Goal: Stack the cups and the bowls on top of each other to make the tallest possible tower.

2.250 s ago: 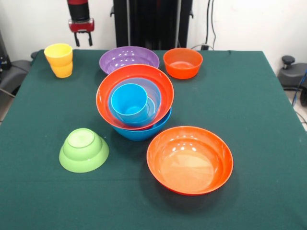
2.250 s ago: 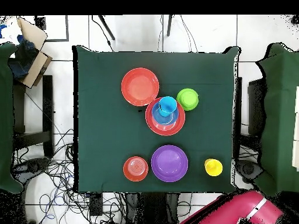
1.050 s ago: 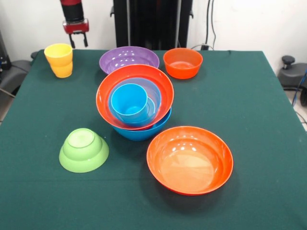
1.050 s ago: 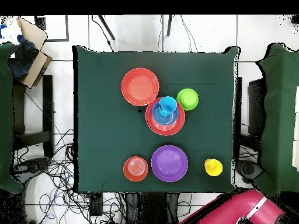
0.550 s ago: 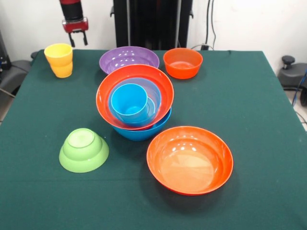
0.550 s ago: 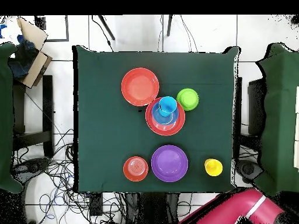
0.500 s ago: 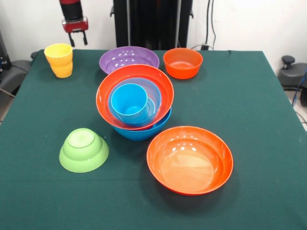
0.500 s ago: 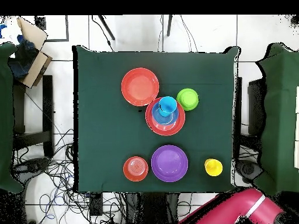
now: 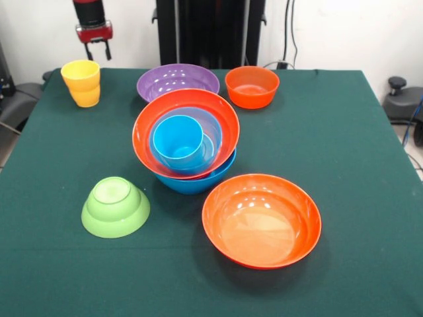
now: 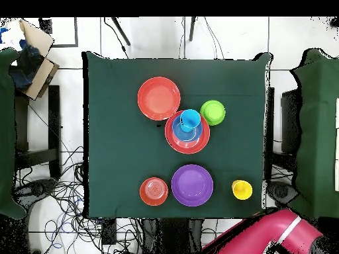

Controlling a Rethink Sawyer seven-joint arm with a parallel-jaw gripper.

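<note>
Beside the tower [image 9: 186, 140], toward the table's far corner, the yellow cup [image 9: 82, 82] stood upright below the empty, narrowly parted gripper [image 9: 94, 50]; light, stiff, and probably slippery, it was best pinched across its rim.

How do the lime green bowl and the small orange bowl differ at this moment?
The lime green bowl lies upside down, base up; the small orange bowl sits upright, mouth open. The green one is on the table's near side, the orange one at the far side. Both stand alone on the cloth, outside the tower.
</note>
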